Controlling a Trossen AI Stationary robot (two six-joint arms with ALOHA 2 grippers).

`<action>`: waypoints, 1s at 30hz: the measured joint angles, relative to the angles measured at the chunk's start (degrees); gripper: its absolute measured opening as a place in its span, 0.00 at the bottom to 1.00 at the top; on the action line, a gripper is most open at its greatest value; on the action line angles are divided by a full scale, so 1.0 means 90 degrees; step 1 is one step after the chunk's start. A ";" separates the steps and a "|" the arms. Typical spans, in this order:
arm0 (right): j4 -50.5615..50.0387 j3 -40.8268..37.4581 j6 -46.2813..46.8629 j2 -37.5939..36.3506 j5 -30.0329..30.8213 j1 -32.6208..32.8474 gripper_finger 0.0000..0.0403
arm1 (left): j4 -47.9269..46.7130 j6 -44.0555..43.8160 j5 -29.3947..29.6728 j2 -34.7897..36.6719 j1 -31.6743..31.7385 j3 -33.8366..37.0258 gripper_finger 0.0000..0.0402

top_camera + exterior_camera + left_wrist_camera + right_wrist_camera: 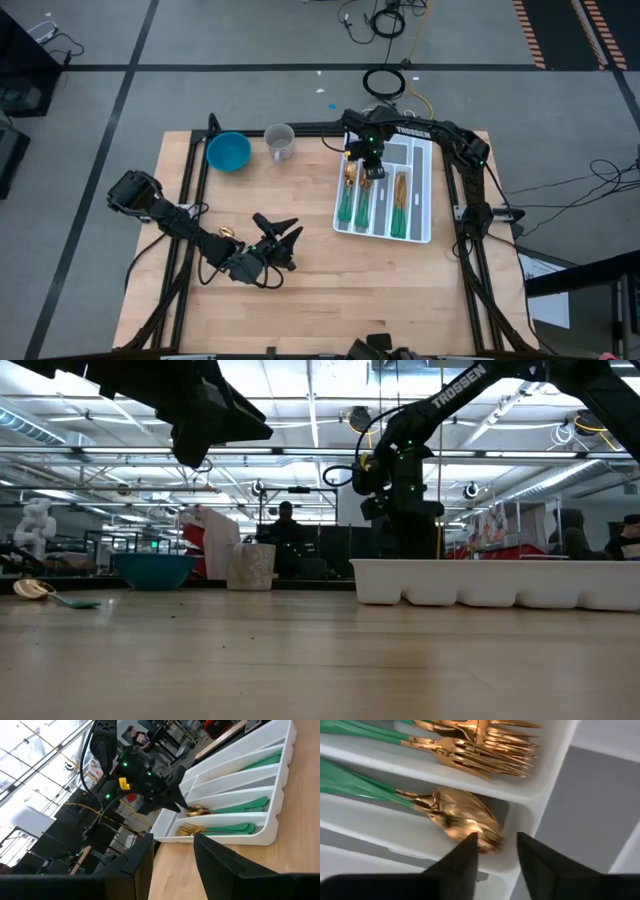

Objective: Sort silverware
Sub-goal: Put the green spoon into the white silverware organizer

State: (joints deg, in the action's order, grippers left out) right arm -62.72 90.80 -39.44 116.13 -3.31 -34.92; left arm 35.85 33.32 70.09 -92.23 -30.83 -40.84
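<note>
Right gripper (pixel 495 851) sits over the spoons (pixel 455 815) in the white tray (pixel 420 190), fingers apart, nothing held. I'd lift straight up so the fingertips don't snag. Left gripper (pixel 280 240) waits open near the last spoon (pixel 45 594).

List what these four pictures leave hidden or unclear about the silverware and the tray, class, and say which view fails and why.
- Contents of the white tray: low view, hidden behind its near wall.
- Count of forks: right wrist view, stacked and cut by the top edge.
- Spoon on the table: low view, too small to tell detail; high view, partly covered by the left arm.
- Right gripper fingers: high view, too small to judge.
- Tray's far compartment: left wrist view, cut by the edge.
</note>
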 joint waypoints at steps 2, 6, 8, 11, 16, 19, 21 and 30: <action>0.0021 0.0000 0.0018 -0.0031 0.0105 0.0003 0.38 | -0.0001 0.0003 0.0080 0.0000 -0.0008 0.0000 0.37; 0.0000 0.0046 0.0073 -0.0106 0.0072 0.0028 0.46 | -0.0248 0.0049 0.0538 0.0054 -0.0082 0.0000 0.37; 0.0002 0.0107 0.0089 -0.0281 0.0055 0.0034 0.47 | -0.0465 0.0042 0.0727 0.0194 -0.0150 0.0000 0.37; 0.0008 0.0192 0.0092 -0.0744 0.0048 0.0073 0.46 | -0.0764 -0.0169 0.0741 0.0539 -0.0277 0.0000 0.37; 0.0036 0.0260 0.0464 -0.1893 0.0056 0.0191 0.46 | -0.2598 -0.2273 0.0635 0.1652 -0.0309 0.0000 0.37; 0.0013 0.0262 0.0766 -0.2634 0.0060 0.0278 0.46 | -0.4364 -0.4407 -0.0175 0.2507 0.0036 0.0000 0.37; 0.0030 0.0262 0.0975 -0.3130 0.0062 0.0357 0.46 | -0.5360 -0.5706 -0.1211 0.3065 0.0497 0.0000 0.37; 0.0043 0.0262 0.1819 -0.4780 0.0058 0.0940 0.46 | -0.7708 -0.7848 -0.5200 0.4058 0.2212 0.0000 0.37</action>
State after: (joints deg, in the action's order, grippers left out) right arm -62.33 93.17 -23.07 73.11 -2.79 -26.45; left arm -33.53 -37.31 23.29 -55.70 -10.92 -40.84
